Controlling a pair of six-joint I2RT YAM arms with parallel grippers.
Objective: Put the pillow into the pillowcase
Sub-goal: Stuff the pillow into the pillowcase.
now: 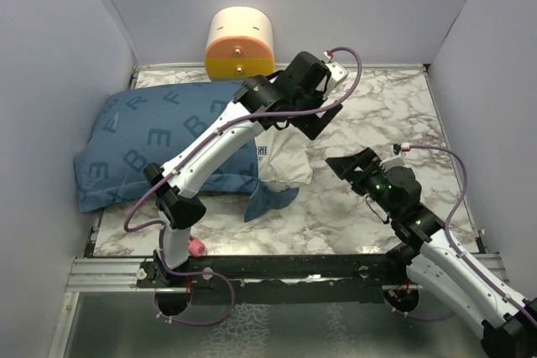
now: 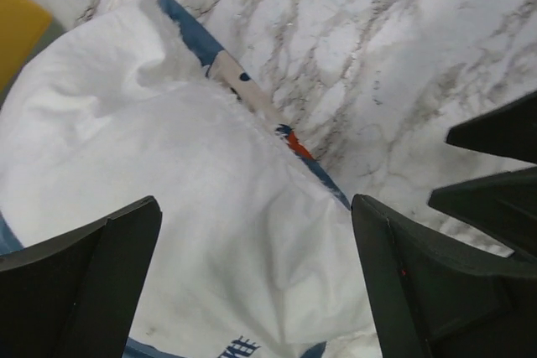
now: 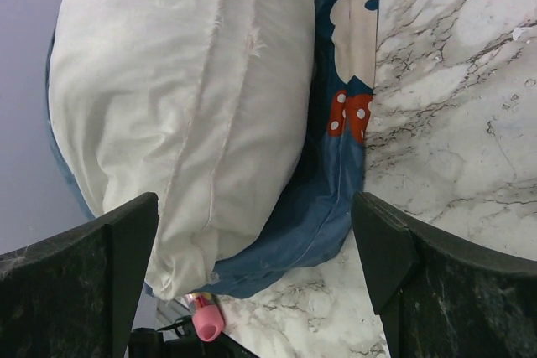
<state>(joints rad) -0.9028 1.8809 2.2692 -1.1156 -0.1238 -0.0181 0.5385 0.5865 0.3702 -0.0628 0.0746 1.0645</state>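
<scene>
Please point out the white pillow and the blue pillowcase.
plump white fabric pillow (image 3: 168, 106): right wrist view, on its seamed end.
blue printed cloth pillowcase (image 1: 143, 136): top external view, on its lettered upper face.

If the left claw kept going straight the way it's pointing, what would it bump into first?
Most likely the pillow. The left claw is open, and white pillow fabric fills the space between its fingers, with the pillowcase edge just past it. How close it is, I can't tell.
</scene>
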